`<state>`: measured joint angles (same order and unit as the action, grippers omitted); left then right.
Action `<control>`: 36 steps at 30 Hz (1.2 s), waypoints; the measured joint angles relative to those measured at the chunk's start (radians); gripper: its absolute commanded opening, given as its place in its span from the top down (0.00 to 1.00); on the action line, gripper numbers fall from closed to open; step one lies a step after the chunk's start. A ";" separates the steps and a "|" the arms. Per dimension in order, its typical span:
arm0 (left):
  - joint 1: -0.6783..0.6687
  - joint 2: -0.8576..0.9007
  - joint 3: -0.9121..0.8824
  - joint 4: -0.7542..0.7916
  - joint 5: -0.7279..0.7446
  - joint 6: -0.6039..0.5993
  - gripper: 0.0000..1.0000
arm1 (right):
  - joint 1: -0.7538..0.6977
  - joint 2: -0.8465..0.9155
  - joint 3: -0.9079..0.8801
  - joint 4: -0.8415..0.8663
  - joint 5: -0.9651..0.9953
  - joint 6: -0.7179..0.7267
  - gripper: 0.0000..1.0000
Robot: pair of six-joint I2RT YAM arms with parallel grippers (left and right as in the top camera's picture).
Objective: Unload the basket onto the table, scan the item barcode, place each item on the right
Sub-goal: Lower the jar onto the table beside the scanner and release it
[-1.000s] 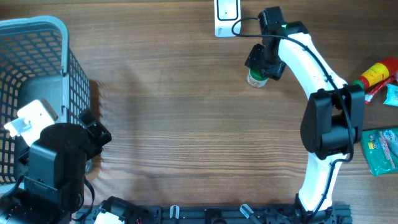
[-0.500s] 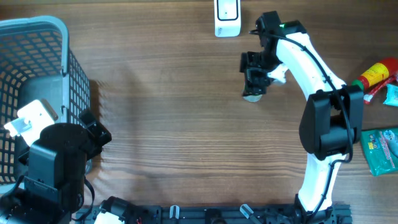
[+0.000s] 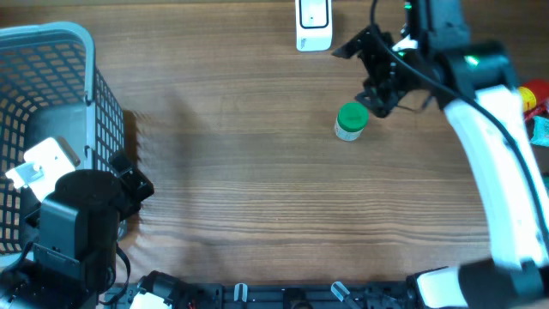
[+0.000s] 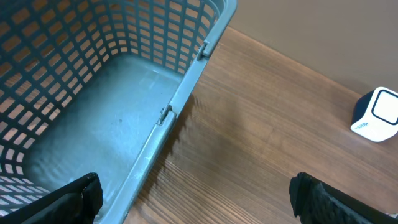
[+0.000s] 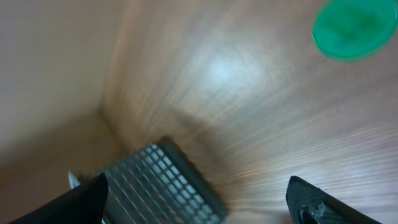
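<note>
Far left there's a blue-grey mesh basket (image 3: 51,39) with nothing lying in it, partly hidden under the left arm. The left gripper (image 4: 202,202) hangs over the basket's near edge. In the left wrist view its two fingertips sit way out at the bottom corners with nothing between them, so it's wide open and empty.

Moving right it's mostly bare wooden table (image 3: 240,172). At the far edge, about the middle, sits the white scanner (image 3: 313,21), and the left wrist camera catches it off in the distance too.

A bit right of that and nearer the camera side is the thing to be scanned, a small green-capped jar (image 3: 351,120). It looks upright on the table, well apart from the scanner, and nothing is touching it.

The right gripper (image 5: 199,202) is just beyond the jar, up and to the right of it in the overhead view. Its fingers are spread wide and it's holding nothing. The right wrist view is pretty blurry, but you can make out the green cap in the top right corner, both fingertips at the bottom corners and only table and part of the basket in the gap.

At the right edge a red and yellow bottle (image 3: 536,93) and a teal packet (image 3: 540,129) peek out from behind the right arm.
</note>
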<state>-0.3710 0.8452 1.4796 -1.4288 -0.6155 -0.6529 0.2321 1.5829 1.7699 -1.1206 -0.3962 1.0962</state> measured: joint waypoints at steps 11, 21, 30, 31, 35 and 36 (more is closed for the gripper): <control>0.000 0.000 0.000 0.000 0.000 0.000 0.00 | 0.000 -0.145 0.000 -0.279 0.031 -0.269 0.04; 0.000 0.000 0.000 0.000 0.000 0.000 0.00 | 0.000 -0.145 0.000 -0.433 0.243 -0.343 0.00; 0.000 0.000 0.000 0.000 0.000 0.000 0.00 | 0.000 -0.146 -0.051 -0.282 0.389 -0.513 0.00; 0.000 0.000 0.000 0.000 0.000 0.000 0.00 | 0.000 -0.145 -0.082 -0.236 0.396 -0.529 0.00; 0.000 0.000 0.000 0.000 0.000 0.000 0.00 | 0.000 -0.094 -0.174 -0.127 0.405 -0.520 0.00; 0.000 0.000 0.000 0.000 0.000 0.000 0.00 | 0.000 -0.085 -0.182 -0.106 0.404 -0.512 0.00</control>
<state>-0.3710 0.8452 1.4796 -1.4292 -0.6155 -0.6529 0.2321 1.4979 1.5883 -1.2266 0.0082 0.5846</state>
